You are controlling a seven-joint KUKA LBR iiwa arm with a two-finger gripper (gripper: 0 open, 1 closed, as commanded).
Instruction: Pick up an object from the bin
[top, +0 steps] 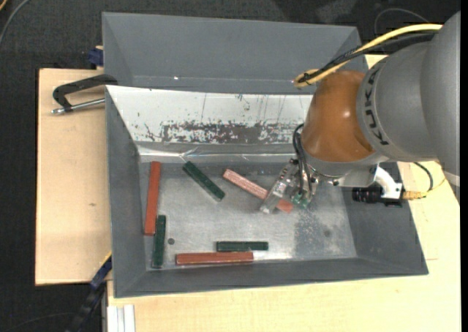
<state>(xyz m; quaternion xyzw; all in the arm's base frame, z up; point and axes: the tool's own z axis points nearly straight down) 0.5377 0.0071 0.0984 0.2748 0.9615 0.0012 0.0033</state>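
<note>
Camera view from above: the grey metal bin is seen with the arm reaching in from the right, its orange cover hanging over the back right corner of the bin. The claw is lowered to the floor right of the bin's middle, about midway between the back and front walls. Whether it is open or closed cannot be told, and nothing can be made out as gripped. The reddish right end of a pink bar is seen on the floor directly at the claw's tip, touching it or just beside it; which of the two cannot be told. The pink bar runs slanted under the claw, its right end showing beyond the tip. Further left a slanted dark green bar is found, apart from the pink one. Along the left wall a long red bar is laid lengthwise, with an upright-lying green bar just below it. Near the front wall a short dark green bar rests just above a red-brown bar, both well apart from the claw.
</note>
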